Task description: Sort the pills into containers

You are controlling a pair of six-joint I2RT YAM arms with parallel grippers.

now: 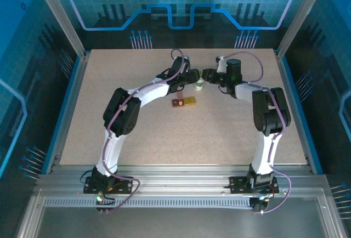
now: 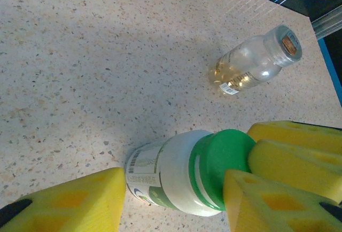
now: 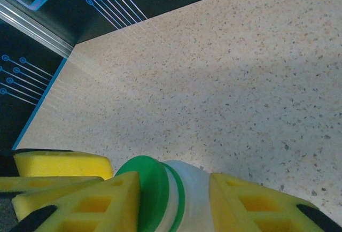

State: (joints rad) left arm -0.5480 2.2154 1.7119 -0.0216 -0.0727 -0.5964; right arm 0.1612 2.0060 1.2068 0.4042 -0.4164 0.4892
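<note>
The table (image 1: 137, 134) is beige with fine dark speckles, and of the two small containers one is yellow (image 1: 190, 102) and the other dark red-brown (image 1: 177, 103). The pill bottle (image 2: 165, 176) is white with a green-and-white printed label and a bright green cap (image 2: 222, 160), and the foam finger pads (image 2: 75, 202) are yellow. The glass bottle (image 2: 251, 66) is clear with an amber tint and an orange patch on its lid.
</note>
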